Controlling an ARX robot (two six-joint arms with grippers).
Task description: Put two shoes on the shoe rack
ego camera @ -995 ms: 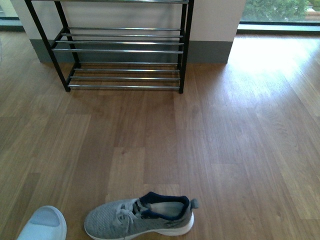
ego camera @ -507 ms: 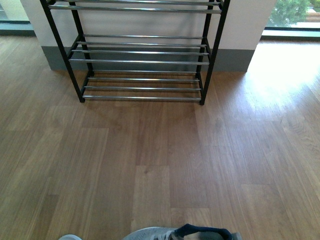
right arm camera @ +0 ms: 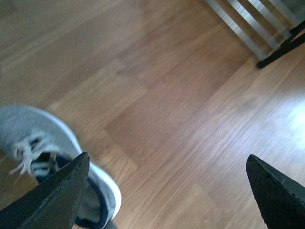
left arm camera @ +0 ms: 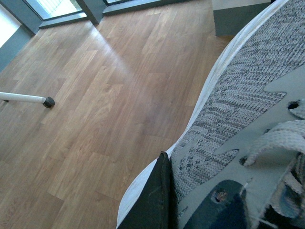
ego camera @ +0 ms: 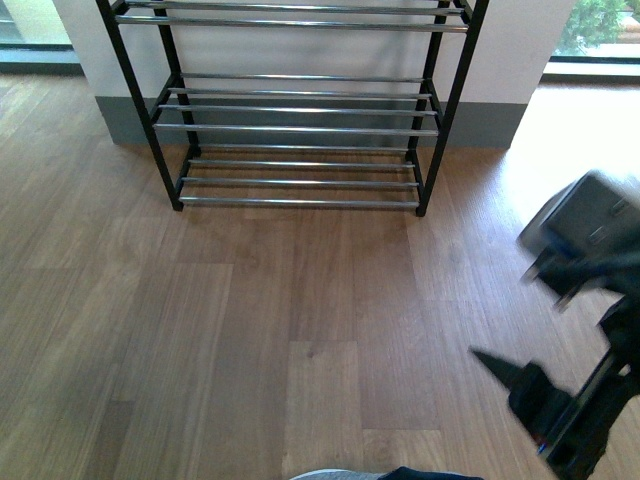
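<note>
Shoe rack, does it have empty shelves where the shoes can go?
Yes. Every shoe rack tier in view is bare bars between its black side frames. The floor from the rack's feet to the shoe is bare too. Only the right is crowded, by the open right gripper.

Grey sneaker (right arm camera: 35, 129) lies on the floor, second sneaker (left arm camera: 238, 105) aloft, black rack (ego camera: 300, 130) apart.

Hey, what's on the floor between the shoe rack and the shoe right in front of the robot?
Nothing: in the front view only bare wood floor runs from the shoe to the shoe rack.
</note>
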